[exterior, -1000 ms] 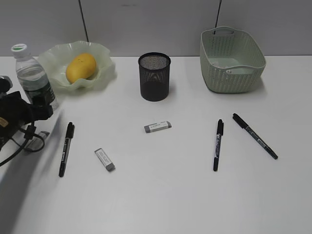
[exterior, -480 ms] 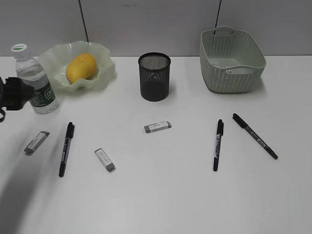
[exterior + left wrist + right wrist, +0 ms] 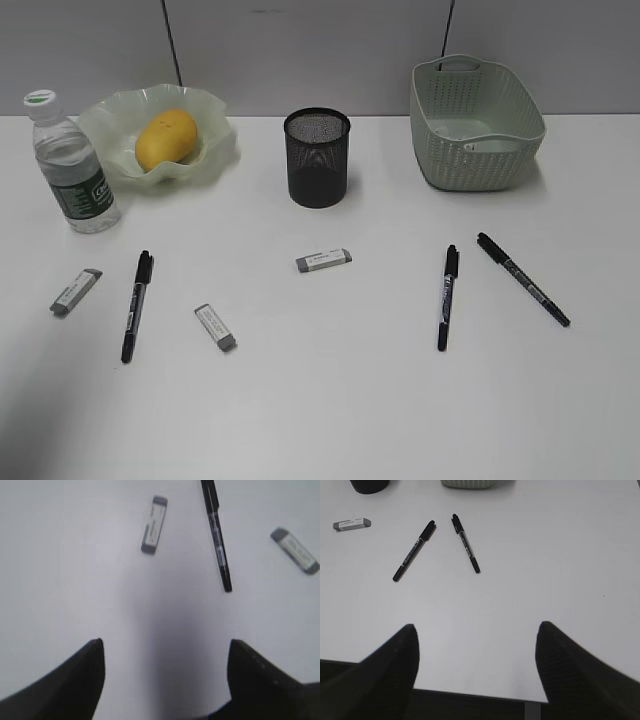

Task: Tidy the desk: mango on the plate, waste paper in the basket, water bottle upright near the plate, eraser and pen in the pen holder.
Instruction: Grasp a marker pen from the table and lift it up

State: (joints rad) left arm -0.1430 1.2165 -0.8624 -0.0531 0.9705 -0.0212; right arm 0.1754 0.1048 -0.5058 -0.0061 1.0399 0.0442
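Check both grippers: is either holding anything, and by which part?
Nothing is held. The left gripper and right gripper both stand open over bare desk.

Little of me shows. In the left wrist view, my left gripper [image 3: 165,680] appears only as two fingertips [image 3: 75,690] at the near edge of the picture: flat black, smooth, each rising to a blunt rounded point, with no screws, cables or markings that I can make out. The picture is soft, so their surface texture is unclear. In the right wrist view, my right gripper [image 3: 476,675] looks much the same: two dark, matt fingers [image 3: 385,675] with rounded tips, broadening toward the near edge. From the exterior view none of my body can be seen.
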